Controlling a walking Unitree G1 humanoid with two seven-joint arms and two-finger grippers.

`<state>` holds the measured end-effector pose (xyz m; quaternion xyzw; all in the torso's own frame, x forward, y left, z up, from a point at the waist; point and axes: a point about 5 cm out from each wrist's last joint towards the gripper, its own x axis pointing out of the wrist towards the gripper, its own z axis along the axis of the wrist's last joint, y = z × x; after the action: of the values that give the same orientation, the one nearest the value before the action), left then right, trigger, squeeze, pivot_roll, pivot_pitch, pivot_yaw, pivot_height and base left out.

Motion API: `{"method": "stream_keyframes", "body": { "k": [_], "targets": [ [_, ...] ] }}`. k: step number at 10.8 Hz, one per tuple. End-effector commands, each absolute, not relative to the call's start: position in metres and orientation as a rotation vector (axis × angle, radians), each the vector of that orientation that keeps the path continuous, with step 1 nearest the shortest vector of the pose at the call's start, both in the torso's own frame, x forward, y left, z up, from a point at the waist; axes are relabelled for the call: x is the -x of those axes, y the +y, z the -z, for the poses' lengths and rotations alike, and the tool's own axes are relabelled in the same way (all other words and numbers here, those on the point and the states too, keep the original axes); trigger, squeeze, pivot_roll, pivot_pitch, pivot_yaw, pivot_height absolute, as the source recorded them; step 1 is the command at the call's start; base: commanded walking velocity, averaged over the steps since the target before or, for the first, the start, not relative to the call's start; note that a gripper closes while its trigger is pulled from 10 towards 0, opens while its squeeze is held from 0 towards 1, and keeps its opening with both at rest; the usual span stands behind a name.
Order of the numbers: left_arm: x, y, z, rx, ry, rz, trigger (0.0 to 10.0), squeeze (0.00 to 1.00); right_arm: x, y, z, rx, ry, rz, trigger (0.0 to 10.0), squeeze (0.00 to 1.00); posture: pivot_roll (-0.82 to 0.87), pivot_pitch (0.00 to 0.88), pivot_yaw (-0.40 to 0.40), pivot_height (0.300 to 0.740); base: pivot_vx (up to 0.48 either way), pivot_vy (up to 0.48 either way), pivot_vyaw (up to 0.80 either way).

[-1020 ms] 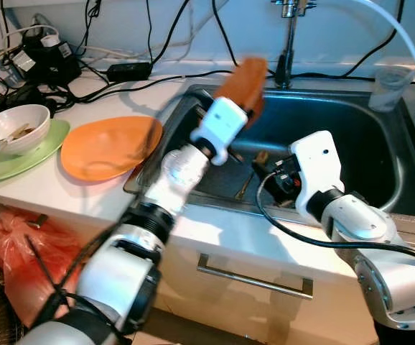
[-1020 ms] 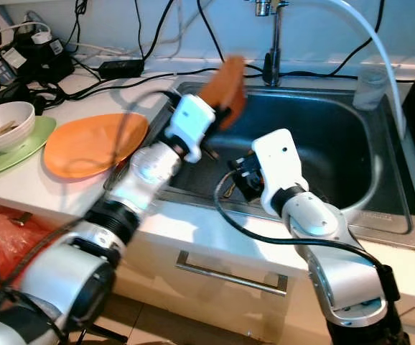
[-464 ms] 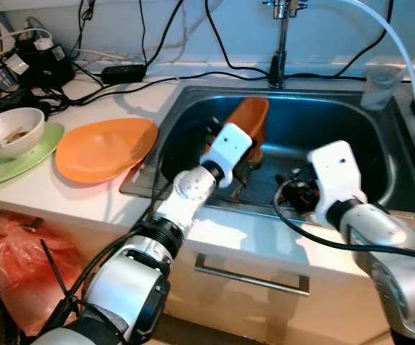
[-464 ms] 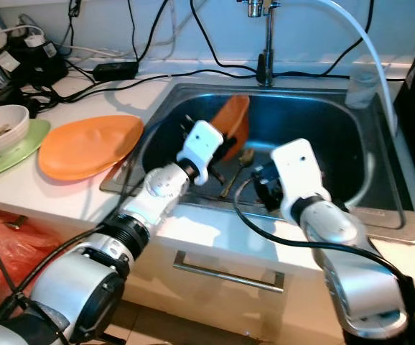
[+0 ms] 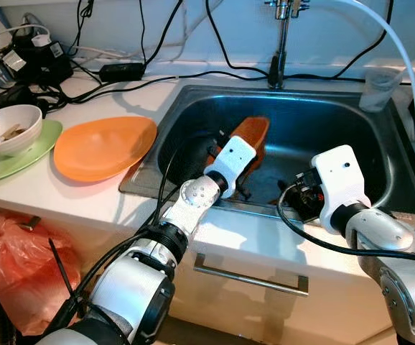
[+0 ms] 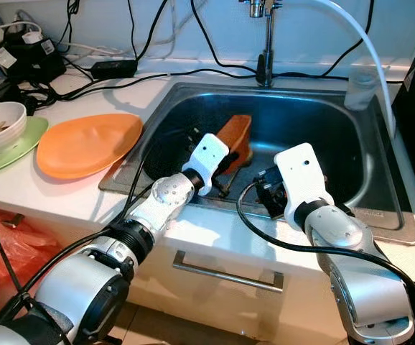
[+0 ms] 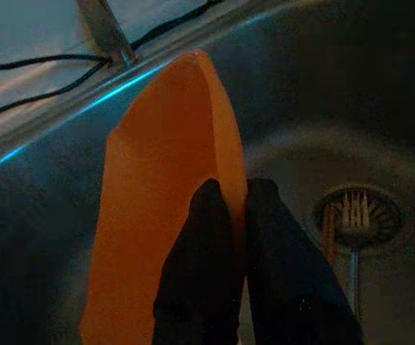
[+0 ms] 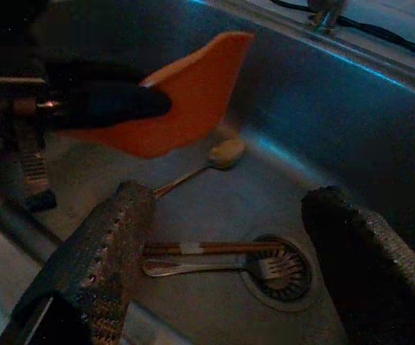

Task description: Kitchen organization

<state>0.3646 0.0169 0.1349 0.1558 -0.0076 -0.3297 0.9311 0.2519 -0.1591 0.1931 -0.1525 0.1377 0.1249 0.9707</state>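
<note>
Inside the sink: an orange plate (image 5: 250, 141) is held on edge, tilted, within the steel sink (image 5: 380, 154), by the left gripper (image 7: 230, 205).
Left fingers: pressed onto the plate's rim from both sides, as seen in the left wrist view.
Right gripper (image 8: 225, 215): held low in the sink near the front wall, fingers spread wide with nothing between them.
Right wrist view: a spoon (image 8: 207, 162), a fork (image 8: 215, 267) lying on the drain (image 8: 283, 277) and a chopstick (image 8: 207, 248) are shown on the sink floor.
Head views: a second orange plate (image 5: 103, 147), a green plate (image 5: 10, 162) and a white bowl (image 5: 10, 126) are shown on the counter (image 5: 64, 190).
Plate's look: plain orange, smooth, thin-edged.
</note>
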Motion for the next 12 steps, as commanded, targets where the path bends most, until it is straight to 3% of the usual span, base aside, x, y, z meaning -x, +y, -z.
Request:
{"method": "stream_keyframes", "body": {
  "k": [1, 2, 8, 12],
  "targets": [
    [-0.369, 0.022, -0.138, -0.352, -0.010, 0.650, 10.0, 0.65, -0.251, -0.153, -0.199, 0.296, 0.256, -0.288, 10.0, 0.00, -0.37, 0.000, 0.090, 0.740, 0.000, 0.000, 0.00],
    [-0.371, 0.026, -0.138, -0.350, -0.001, 0.632, 10.0, 1.00, -0.250, -0.151, -0.200, 0.296, 0.253, -0.300, 10.0, 0.00, -0.37, 0.000, 0.088, 0.740, 0.000, 0.000, 0.00],
    [-0.375, 0.036, -0.135, -0.352, 0.038, 0.592, 10.0, 1.00, -0.254, -0.146, -0.201, 0.298, 0.242, -0.330, 10.0, 0.00, -0.36, 0.000, 0.085, 0.740, 0.000, 0.000, 0.00],
    [-0.385, 0.050, -0.153, -0.406, -0.034, 0.501, 10.0, 1.00, -0.257, -0.144, -0.200, 0.288, 0.234, -0.330, 10.0, 0.00, -0.34, 0.000, 0.093, 0.740, 0.000, 0.000, 0.00]
  ]
}}
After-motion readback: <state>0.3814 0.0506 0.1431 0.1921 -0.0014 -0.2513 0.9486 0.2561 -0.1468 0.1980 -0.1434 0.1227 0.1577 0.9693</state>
